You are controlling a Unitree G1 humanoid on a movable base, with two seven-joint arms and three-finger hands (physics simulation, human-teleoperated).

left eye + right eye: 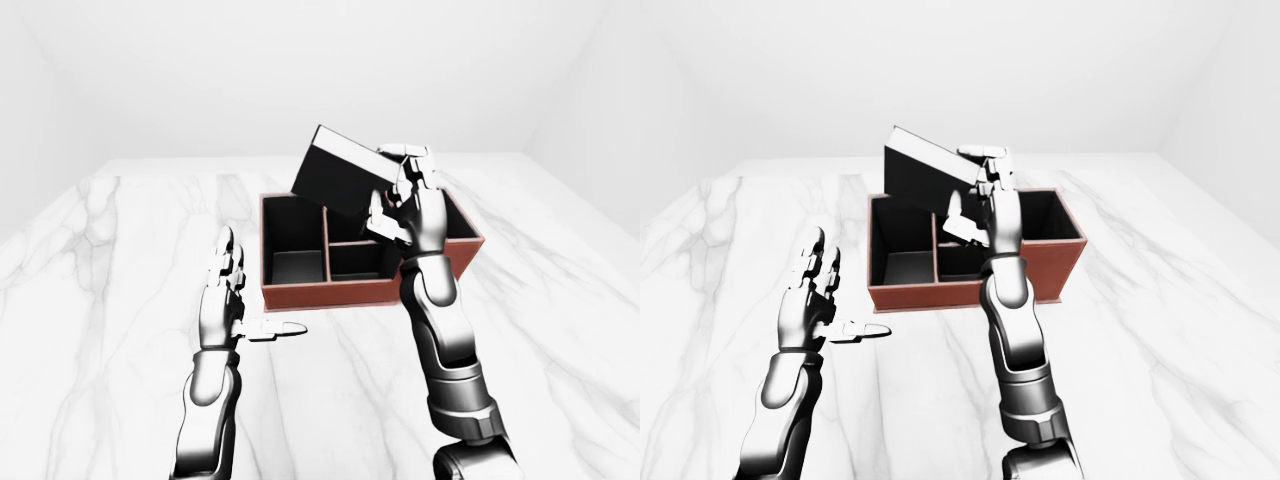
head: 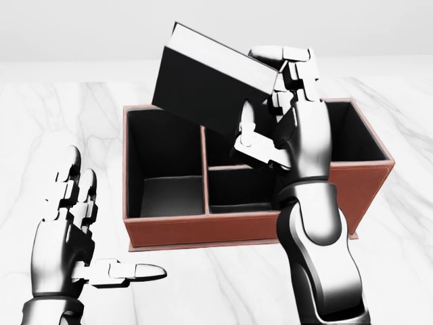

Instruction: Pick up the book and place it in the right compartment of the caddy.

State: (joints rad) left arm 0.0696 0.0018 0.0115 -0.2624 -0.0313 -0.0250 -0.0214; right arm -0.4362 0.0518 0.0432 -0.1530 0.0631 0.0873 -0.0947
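Where the white marble worktop [image 2: 399, 271] fills most of the head view, a reddish-brown caddy [image 2: 237, 230] with black-lined compartments sits at the centre of the frame. Above its middle, in the upper centre, the black book [image 2: 203, 84] is held tilted in the air, clear of the caddy, by the right hand [image 2: 287, 122], whose fingers [image 2: 294, 57] grip the book's right edge. At lower left, the left hand [image 2: 67, 230] hovers over the worktop with fingers spread open, holding nothing.
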